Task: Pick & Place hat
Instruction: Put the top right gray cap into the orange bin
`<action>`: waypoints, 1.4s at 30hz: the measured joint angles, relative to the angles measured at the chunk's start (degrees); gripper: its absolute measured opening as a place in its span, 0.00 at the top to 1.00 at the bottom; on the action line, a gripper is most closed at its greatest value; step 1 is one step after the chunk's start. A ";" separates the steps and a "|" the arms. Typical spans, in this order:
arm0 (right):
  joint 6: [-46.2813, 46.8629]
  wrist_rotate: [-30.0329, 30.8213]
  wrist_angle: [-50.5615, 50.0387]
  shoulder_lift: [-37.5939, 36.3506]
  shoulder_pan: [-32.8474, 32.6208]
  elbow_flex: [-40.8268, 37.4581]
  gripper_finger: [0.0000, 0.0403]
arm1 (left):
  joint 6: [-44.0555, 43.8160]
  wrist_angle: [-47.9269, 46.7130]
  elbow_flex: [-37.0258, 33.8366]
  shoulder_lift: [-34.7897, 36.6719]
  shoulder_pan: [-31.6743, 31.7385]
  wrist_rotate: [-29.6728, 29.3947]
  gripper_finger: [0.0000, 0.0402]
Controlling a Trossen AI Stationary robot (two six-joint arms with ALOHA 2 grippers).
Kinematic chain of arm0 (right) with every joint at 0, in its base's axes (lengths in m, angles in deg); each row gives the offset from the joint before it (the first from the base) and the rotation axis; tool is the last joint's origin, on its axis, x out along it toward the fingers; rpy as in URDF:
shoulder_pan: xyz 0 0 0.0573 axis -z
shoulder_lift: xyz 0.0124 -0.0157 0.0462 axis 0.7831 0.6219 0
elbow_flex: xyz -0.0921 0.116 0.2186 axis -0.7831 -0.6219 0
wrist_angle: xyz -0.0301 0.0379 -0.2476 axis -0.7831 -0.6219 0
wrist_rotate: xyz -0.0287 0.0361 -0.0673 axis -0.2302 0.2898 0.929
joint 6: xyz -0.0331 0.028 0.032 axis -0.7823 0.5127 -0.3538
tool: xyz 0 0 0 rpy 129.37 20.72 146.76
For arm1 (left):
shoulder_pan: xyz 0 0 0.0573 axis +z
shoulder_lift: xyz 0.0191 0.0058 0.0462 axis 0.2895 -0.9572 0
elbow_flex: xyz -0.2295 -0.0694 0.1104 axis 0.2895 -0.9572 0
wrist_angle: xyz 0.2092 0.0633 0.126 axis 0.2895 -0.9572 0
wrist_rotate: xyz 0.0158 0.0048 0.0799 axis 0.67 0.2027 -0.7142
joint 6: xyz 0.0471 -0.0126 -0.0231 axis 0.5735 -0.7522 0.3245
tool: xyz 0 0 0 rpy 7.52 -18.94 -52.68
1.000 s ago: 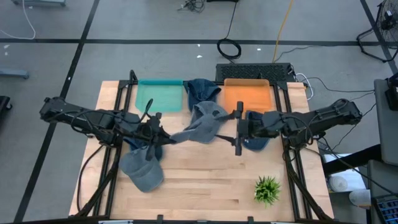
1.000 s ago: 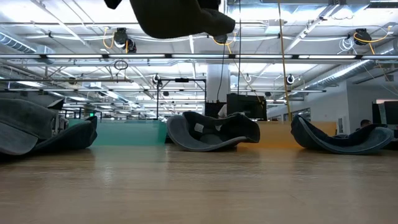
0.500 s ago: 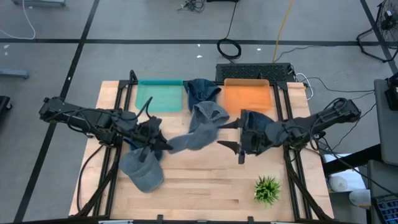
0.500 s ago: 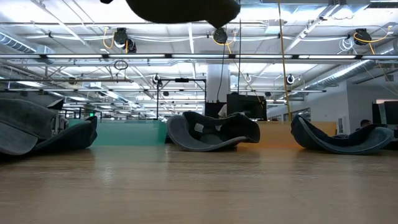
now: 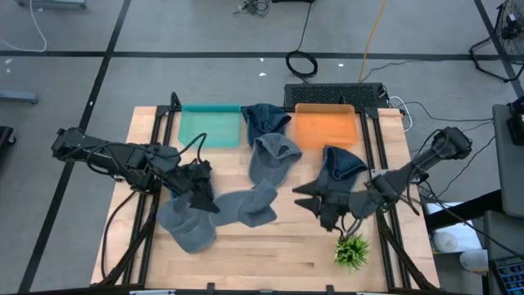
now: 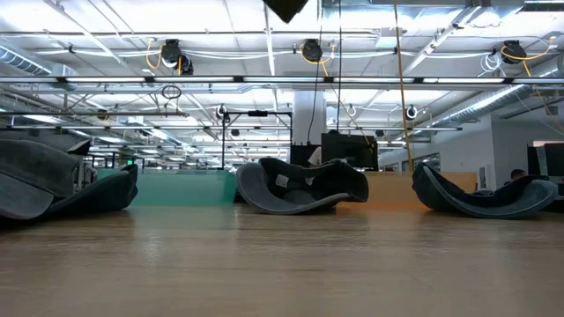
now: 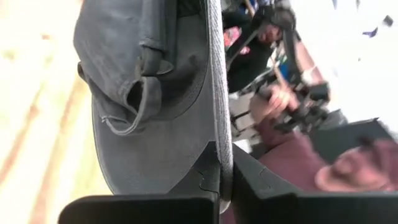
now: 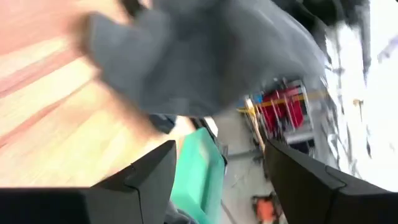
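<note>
My left gripper [image 5: 206,200] is shut on a grey hat [image 5: 248,206], which spreads toward the table's right from the fingers. In the left wrist view the hat [image 7: 155,124] shows its inside and its back strap. My right gripper [image 5: 309,201] stands open just right of this hat and touches nothing; in its wrist view [image 8: 217,163] the grey hat [image 8: 205,56] is blurred ahead. The low view shows no hat of this place on the table, only a dark tip [image 6: 286,7] at the top. My left gripper pinches the hat's brim edge [image 7: 221,163] between its two fingers, coming about level from the table's left. The brim runs edge-on between the fingers. The hat reaches out beyond them, lifted clear of the table as far as the low view shows.
Other hats lie on the table: a grey one [image 5: 188,231] under the left arm, a grey one [image 5: 274,154] mid-table, a blue one [image 5: 266,121] between the teal tray [image 5: 210,127] and the orange tray [image 5: 325,127], a dark blue one [image 5: 340,164]. A small plant [image 5: 352,251] stands near the right gripper.
My left gripper has carried the grey hat toward the table's near edge, away from the mid-table hat. My right gripper has swung toward the near edge and turned, staying open. In the low view the dark mass at the top has almost left the picture.
</note>
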 joint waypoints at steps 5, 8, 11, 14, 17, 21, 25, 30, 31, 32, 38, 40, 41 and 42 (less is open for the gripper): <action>-17.47 3.40 16.53 2.55 -3.93 -8.07 0.43 | -5.07 2.40 0.00 -0.51 0.00 3.53 0.97; -31.95 6.51 31.01 5.34 -4.90 -12.49 0.43 | -5.17 4.23 0.00 -1.23 -0.13 7.29 0.97; -36.35 8.08 36.63 7.57 -5.14 -14.93 0.43 | -6.42 6.32 0.00 -1.62 -0.36 8.46 0.98; -38.97 8.11 37.10 9.16 -4.65 -15.79 0.43 | -8.63 8.12 0.00 -1.64 -0.19 7.69 0.98; -44.45 7.70 36.86 11.25 -4.31 -16.11 0.43 | -10.75 8.77 0.00 -1.62 -0.17 5.58 0.98; -55.90 5.85 37.64 13.29 -4.31 -16.11 0.43 | -12.24 10.13 0.00 -1.64 -0.54 2.88 0.98; -61.21 3.96 42.78 15.00 -4.32 -16.11 0.43 | -12.67 11.67 0.00 -2.32 -0.53 1.19 0.98; -65.23 2.96 52.85 15.88 -3.45 -16.11 0.43 | -14.07 15.09 0.00 -5.68 -0.79 2.86 0.98; -65.17 2.95 54.77 15.90 -3.30 -16.11 0.43 | -14.21 15.20 0.00 -6.38 -0.80 3.51 0.98; -64.93 2.61 56.30 15.88 -3.10 -16.11 0.43 | -14.45 15.22 0.00 -7.04 -0.82 3.92 0.98; -64.78 -2.77 55.58 16.02 -2.41 -16.09 0.43 | -14.51 20.94 0.00 -10.71 -0.79 7.50 0.98; -65.75 -2.93 54.70 16.32 -2.41 -16.09 0.43 | -14.45 21.94 0.00 -10.93 -0.75 7.72 0.98; -66.95 -3.06 54.36 16.54 -2.62 -16.09 0.43 | -14.45 22.23 0.00 -10.93 -0.73 7.77 0.98; -68.37 -3.48 54.19 16.71 -2.78 -16.09 0.43 | -14.40 22.43 0.00 -10.93 -0.71 7.68 0.98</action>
